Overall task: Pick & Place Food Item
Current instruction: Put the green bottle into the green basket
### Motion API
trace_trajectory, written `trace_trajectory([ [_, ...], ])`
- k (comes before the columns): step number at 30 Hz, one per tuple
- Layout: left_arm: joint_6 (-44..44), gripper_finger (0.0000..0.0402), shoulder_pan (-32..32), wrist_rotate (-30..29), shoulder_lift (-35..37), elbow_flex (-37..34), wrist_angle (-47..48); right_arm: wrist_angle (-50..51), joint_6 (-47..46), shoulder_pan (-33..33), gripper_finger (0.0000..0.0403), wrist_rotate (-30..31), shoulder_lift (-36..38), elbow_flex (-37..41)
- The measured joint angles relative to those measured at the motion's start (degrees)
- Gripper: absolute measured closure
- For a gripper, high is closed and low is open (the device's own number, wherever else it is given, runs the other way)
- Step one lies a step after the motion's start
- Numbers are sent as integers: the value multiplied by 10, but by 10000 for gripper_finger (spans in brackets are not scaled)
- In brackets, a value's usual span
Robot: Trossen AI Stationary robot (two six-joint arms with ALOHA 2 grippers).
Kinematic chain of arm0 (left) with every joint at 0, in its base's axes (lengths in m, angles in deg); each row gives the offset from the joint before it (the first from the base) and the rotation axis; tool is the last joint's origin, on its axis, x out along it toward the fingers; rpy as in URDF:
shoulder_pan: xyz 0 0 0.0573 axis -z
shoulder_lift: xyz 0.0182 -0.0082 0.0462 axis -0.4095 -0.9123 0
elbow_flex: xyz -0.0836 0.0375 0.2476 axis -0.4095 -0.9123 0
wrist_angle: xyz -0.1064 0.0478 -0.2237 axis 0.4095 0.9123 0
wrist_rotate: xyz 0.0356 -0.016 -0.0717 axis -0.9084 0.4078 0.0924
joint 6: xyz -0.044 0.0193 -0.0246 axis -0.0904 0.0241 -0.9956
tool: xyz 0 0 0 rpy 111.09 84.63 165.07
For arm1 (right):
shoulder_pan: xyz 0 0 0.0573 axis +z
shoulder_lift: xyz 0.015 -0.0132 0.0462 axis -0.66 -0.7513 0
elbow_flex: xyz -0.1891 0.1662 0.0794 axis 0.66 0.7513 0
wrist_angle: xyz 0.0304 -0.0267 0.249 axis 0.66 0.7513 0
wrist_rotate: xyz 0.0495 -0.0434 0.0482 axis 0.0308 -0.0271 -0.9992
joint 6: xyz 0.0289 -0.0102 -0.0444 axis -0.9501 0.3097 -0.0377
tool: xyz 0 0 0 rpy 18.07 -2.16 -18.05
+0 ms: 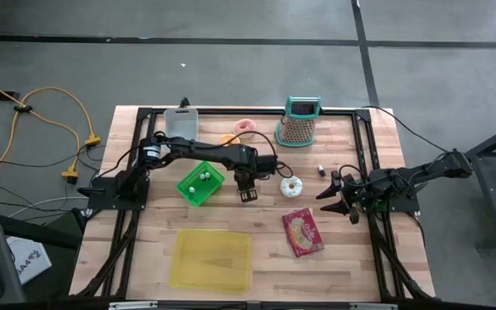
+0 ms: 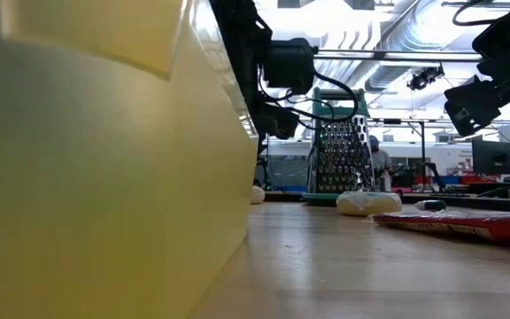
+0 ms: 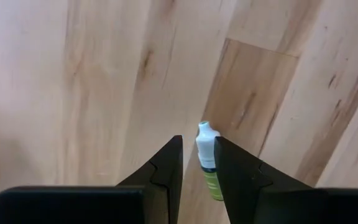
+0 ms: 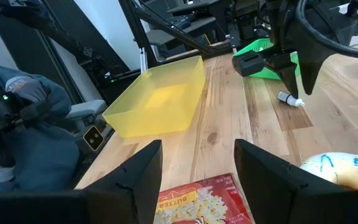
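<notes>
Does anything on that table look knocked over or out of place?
A small bottle lies on its side on the table, right under the left tool, whose fingers stand either side of it. The green basket sits askew. Nothing looks spilled or broken.

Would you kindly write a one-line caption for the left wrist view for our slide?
Left gripper fingers straddle a small white-capped, green-labelled dropper bottle lying on the wooden table.

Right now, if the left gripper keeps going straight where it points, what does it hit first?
The left gripper points down at the table, fingers straddling a small white-capped dropper bottle lying on the wood. It would probably meet that bottle or the tabletop beside it first; the height above it is unclear.
</notes>
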Motion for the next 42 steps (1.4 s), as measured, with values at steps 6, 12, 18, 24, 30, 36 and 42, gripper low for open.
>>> trace_trajectory([
  [6, 7, 316, -3, 14, -7, 0, -6, 0, 0, 0, 215, 0, 0, 0],
  [12, 12, 316, -3, 25, -12, 0, -11, 0, 0, 0, 215, 0, 0, 0],
  [18, 8, 316, -3, 26, -11, 0, -11, 0, 0, 0, 215, 0, 0, 0],
  [24, 39, 316, -3, 37, -10, 0, 6, 0, 0, 0, 215, 0, 0, 0],
  [30, 169, 316, -3, 61, 10, 0, 55, 1, 0, 0, 215, 0, 0, 0],
  [36, 305, 316, -3, 64, 42, 0, 68, 1, 0, 0, 215, 0, 0, 0],
  [42, 468, 316, -6, 136, 49, 0, 69, 1, 0, 0, 215, 0, 0, 0],
])
